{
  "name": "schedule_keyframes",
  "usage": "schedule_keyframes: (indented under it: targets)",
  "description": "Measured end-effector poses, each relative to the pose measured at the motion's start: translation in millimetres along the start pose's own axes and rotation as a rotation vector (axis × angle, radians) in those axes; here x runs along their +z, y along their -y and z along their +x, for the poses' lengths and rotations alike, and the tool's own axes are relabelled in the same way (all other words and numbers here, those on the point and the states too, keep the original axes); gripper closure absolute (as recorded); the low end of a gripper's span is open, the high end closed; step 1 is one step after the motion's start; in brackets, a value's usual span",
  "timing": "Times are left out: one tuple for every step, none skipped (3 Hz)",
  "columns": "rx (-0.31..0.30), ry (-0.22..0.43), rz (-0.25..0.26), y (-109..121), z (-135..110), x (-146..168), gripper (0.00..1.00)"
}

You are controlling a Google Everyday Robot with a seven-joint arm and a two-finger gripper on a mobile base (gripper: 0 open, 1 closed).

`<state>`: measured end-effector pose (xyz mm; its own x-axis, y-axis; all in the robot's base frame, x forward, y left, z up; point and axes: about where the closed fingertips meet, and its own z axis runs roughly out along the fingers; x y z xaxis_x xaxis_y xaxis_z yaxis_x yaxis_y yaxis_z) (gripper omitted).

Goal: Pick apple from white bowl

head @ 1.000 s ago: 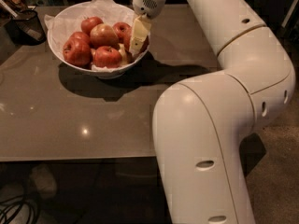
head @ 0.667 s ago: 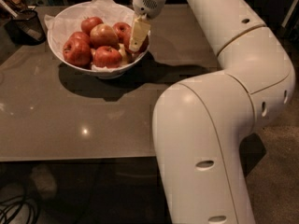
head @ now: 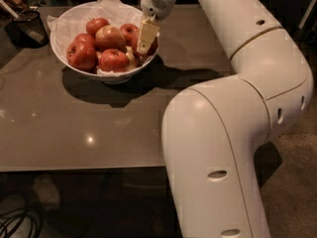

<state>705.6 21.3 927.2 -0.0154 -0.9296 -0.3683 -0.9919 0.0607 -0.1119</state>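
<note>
The white bowl [head: 117, 76] lined with crinkled white paper stands at the back left of the table and holds several red apples. My gripper [head: 139, 46] reaches down into the bowl's right side. Its pale fingers [head: 147, 34] straddle a deep-red apple [head: 152, 45] against the right rim and look closed on it. That apple is mostly hidden behind the near finger, so I see no stickers on it. A larger yellowish-red apple [head: 110, 36] lies in the middle of the bowl, with plain red apples [head: 81, 55] around it.
The bowl rests on a grey-brown table [head: 99, 128]. A small dark mesh cup [head: 27, 26] stands left of the bowl at the table's edge. My bulky white arm [head: 223, 133] fills the right half of the view, over the table's right end.
</note>
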Motion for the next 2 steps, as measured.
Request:
schedule_keyframes:
  targets:
    - [-0.005,0.015,0.029,7.2,-6.8,1.3,1.00]
    - [-0.008,0.021,0.065,6.1,-15.5,-16.5,1.00]
